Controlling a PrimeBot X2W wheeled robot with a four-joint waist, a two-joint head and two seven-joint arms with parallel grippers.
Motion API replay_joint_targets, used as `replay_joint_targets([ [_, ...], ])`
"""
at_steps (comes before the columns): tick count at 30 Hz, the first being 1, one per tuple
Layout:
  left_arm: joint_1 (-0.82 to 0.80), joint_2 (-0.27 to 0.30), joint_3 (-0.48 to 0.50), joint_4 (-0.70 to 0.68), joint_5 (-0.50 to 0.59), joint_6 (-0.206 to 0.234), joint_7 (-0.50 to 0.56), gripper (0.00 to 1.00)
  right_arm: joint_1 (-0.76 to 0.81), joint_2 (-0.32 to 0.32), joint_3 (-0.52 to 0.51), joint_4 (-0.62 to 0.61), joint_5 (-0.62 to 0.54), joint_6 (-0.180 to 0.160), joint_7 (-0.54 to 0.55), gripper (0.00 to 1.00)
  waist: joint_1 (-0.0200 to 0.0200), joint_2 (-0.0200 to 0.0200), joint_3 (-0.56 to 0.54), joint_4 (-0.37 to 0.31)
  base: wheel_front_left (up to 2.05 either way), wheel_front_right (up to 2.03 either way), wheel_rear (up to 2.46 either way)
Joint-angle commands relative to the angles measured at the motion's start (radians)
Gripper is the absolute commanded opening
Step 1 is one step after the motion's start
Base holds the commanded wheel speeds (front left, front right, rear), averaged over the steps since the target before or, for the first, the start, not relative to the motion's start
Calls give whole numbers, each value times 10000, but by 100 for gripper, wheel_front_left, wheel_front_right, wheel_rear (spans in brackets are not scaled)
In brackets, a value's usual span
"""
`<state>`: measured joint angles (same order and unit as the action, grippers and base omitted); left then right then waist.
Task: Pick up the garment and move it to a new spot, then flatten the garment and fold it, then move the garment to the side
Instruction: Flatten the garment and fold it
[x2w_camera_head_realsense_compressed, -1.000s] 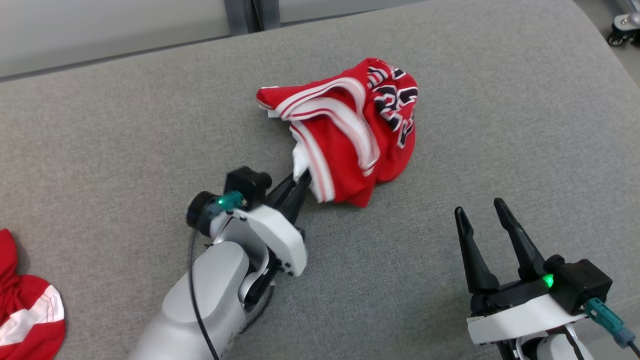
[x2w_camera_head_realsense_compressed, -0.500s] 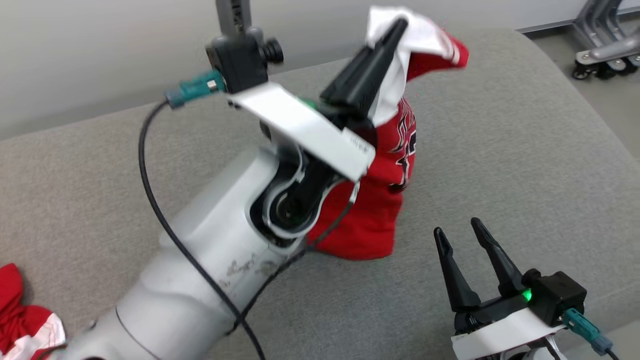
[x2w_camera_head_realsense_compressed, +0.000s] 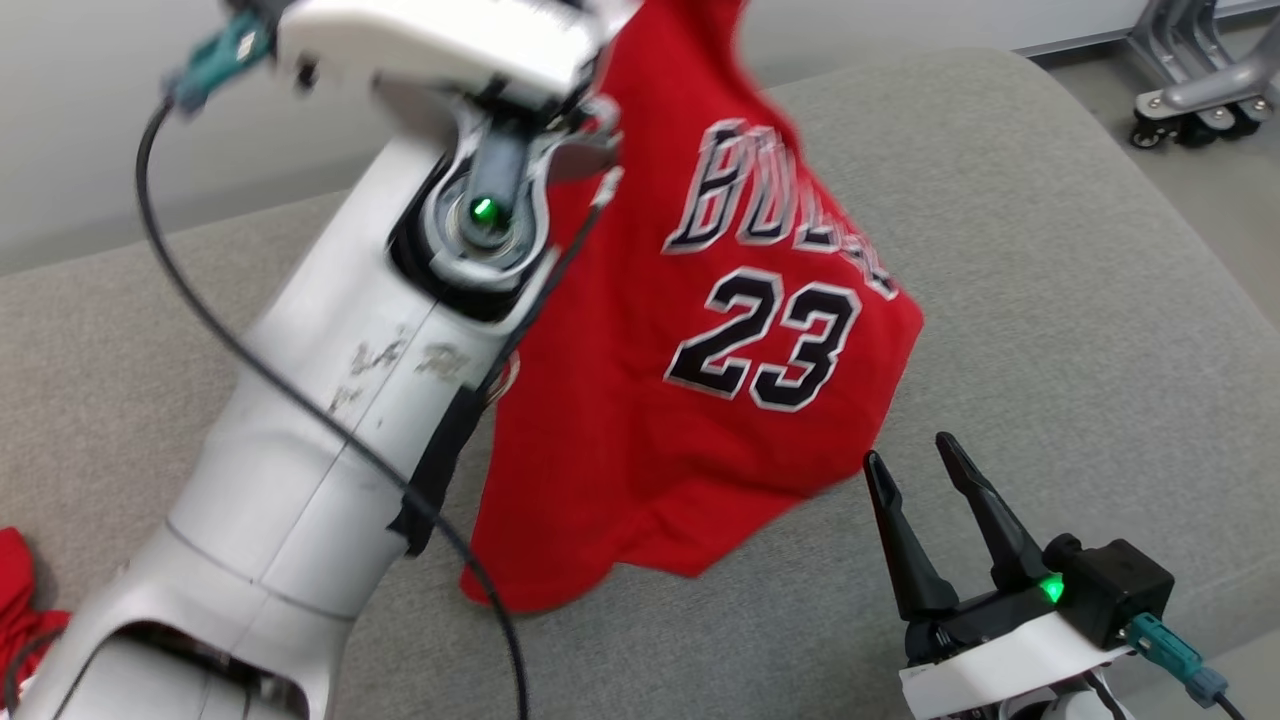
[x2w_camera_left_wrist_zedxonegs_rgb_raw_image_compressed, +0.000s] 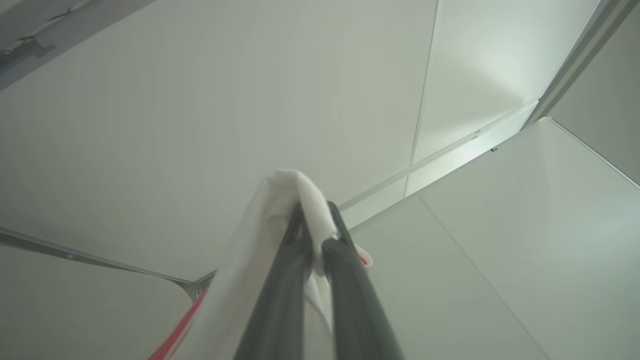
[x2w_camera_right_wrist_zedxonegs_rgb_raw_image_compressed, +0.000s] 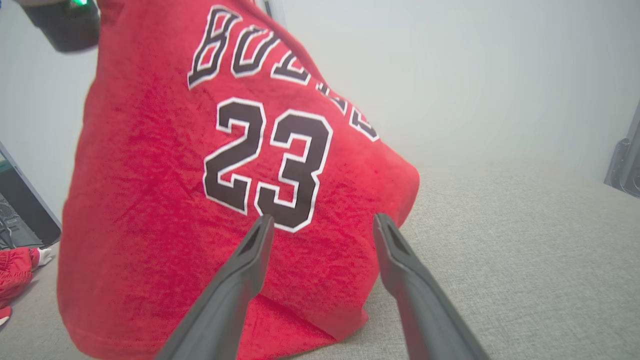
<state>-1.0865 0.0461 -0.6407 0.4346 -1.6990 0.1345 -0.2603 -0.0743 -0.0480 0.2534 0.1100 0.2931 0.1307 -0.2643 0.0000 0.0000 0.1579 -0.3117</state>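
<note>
The garment (x2w_camera_head_realsense_compressed: 640, 400) is a red jersey with a black and white number 23. It hangs spread open from high up, its lower hem touching the grey surface (x2w_camera_head_realsense_compressed: 1050, 300). My left gripper (x2w_camera_left_wrist_zedxonegs_rgb_raw_image_compressed: 315, 225) is shut on the garment's white trim (x2w_camera_left_wrist_zedxonegs_rgb_raw_image_compressed: 295, 200), fingers pointing at pale panels above. In the head view my raised left forearm (x2w_camera_head_realsense_compressed: 340, 400) rises past the top edge. My right gripper (x2w_camera_head_realsense_compressed: 910, 460) stands open low at the right, just off the garment's lower right hem. The right wrist view has the garment (x2w_camera_right_wrist_zedxonegs_rgb_raw_image_compressed: 200, 175) close ahead of the open right gripper (x2w_camera_right_wrist_zedxonegs_rgb_raw_image_compressed: 320, 225).
Another red and white cloth (x2w_camera_head_realsense_compressed: 20, 590) lies at the surface's left edge, seen also as a red cloth (x2w_camera_right_wrist_zedxonegs_rgb_raw_image_compressed: 17, 272) in the right wrist view. Metal wheeled legs (x2w_camera_head_realsense_compressed: 1190, 90) stand on the floor beyond the right corner. Bare grey surface extends to the right.
My left arm has lifted the garment from a crumpled heap on the surface high into the air, and it has unfurled. The head camera has tilted up. The right gripper stays open.
</note>
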Motion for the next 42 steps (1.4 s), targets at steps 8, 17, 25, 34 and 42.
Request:
replay_joint_targets([
  [8,3385,72,2548,1973,2399,-424,-41,0,164,-49,-401,-60,-236,1,-25,100,0,0,305,901,0,0,0],
  [17,5132,64,5551,1605,6554,-1165,-41,41,77,-52,-335,-6,-425,1,-24,100,0,0,363,1509,0,0,0],
  [25,5539,53,6433,544,8301,-1763,-41,100,39,-52,-85,84,-497,1,-25,100,0,0,352,1679,0,0,0],
  [34,6265,64,6014,-502,11239,-1889,-42,100,206,-54,135,311,-471,1,-24,100,0,0,156,1979,0,0,0],
  [42,8566,56,6326,-2974,12805,-1644,-42,100,401,-54,440,931,-172,1,-24,100,0,0,-4,2381,0,0,0],
])
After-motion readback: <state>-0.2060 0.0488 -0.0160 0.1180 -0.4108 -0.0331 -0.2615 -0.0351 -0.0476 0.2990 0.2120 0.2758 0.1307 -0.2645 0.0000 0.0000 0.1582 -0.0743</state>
